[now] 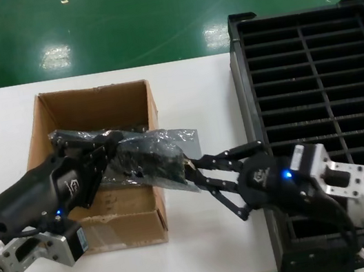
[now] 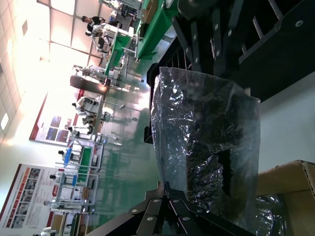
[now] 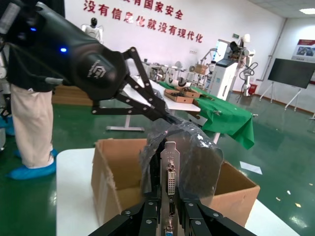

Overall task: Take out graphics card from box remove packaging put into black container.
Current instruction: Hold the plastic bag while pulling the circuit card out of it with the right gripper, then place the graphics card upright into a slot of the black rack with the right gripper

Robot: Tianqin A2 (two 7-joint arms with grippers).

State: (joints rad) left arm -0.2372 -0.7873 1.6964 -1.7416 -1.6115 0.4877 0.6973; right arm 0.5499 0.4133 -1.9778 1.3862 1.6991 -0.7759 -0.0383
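Both arms are on the bagged graphics card [image 1: 149,157], held in the air over the right edge of the box [image 1: 103,164]. The left gripper [image 1: 112,155] pinches the packaging [image 1: 169,141]; the right gripper [image 1: 195,172] is clamped on the card's bracket end. The black container [image 1: 322,119] sits at the table's [image 1: 214,242] right edge, its yellow label unreadable.

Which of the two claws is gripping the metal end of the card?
The right gripper, reaching from the black container side, pinches the graphics card's silver bracket; the left gripper grips the packaging.
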